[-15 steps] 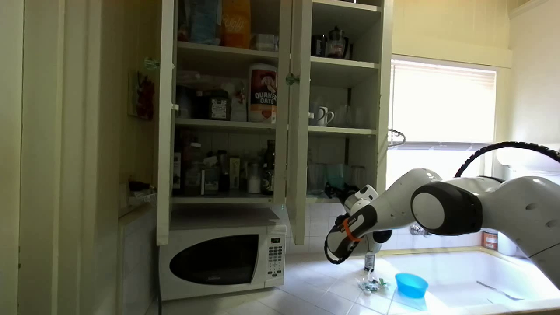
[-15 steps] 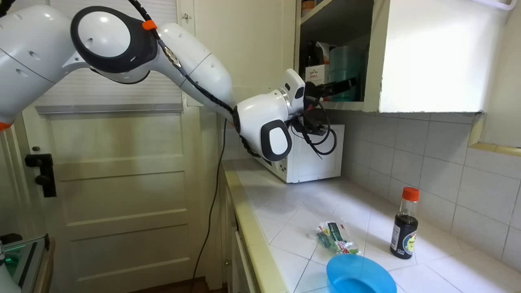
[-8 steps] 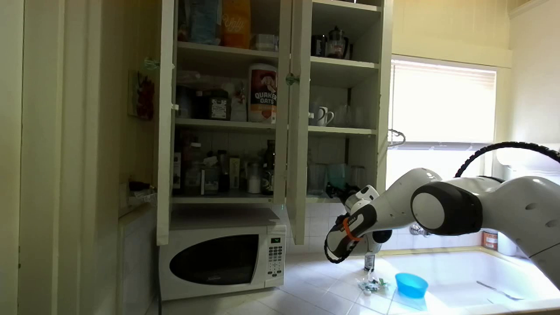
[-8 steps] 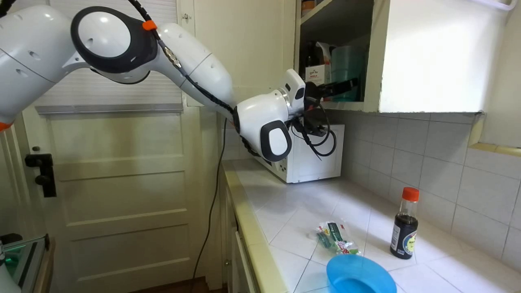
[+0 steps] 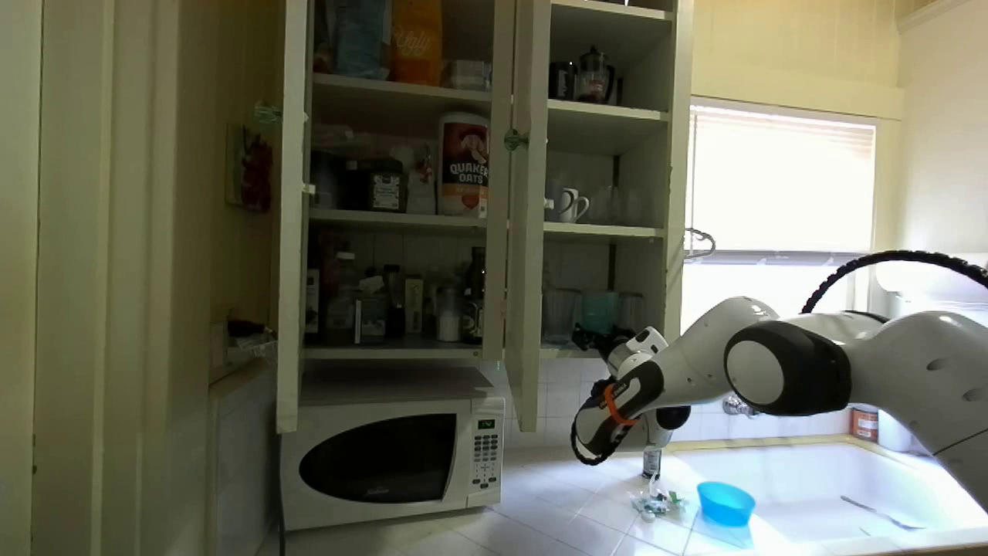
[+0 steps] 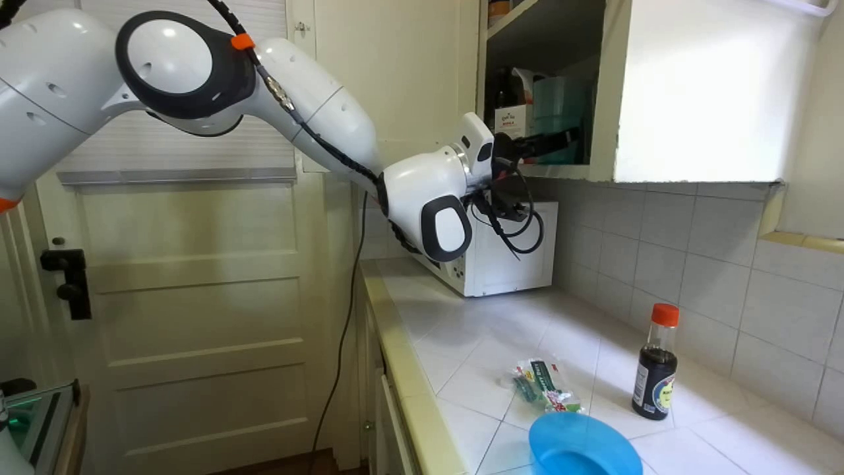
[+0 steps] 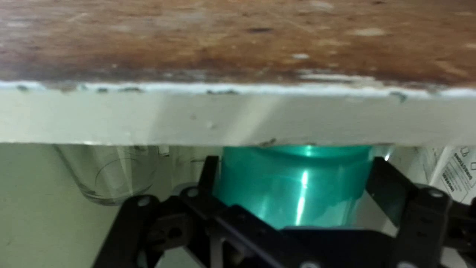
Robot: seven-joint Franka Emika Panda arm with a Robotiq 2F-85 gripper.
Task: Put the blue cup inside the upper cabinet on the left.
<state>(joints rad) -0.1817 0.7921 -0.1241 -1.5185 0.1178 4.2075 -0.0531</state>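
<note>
See the blue cup (image 5: 725,504) down on the white tiles (image 6: 488,343) in both exterior views, near the sink (image 5: 795,463) and well apart from the gripper (image 7: 293,171). Find a crinkly bag (image 6: 546,386) just beside that cup, and a dark bottle (image 6: 655,373) with a red lid (image 6: 664,315) near them both. Spot a thin gray thing (image 5: 878,510) (too blurry to name) in the sink.

Look up at the cupboard (image 5: 394,354) on the left, above the microwave (image 5: 390,459). See lots of bottles (image 5: 473,305) and jars (image 5: 448,316) inside, a big oats tub (image 5: 463,166), and a door (image 5: 292,232) swung out at its left side.

Now follow the white arm (image 6: 422,198) to the next cupboard (image 5: 606,231), with glasses (image 5: 559,309) and a white mug (image 5: 571,205) inside. Find the gripper there, at the lowest shelf (image 5: 557,353), with its two fingers (image 7: 208,175) far from each other. See a green-blue cup (image 7: 290,190) in the gap between them. Cannot tell about a touch or a squeeze on that cup. In the wrist view, spot a clear glass (image 7: 115,178) near it, too, and a worn shelf edge (image 7: 238,115) across the front, over part of both the cup and the glass.
</note>
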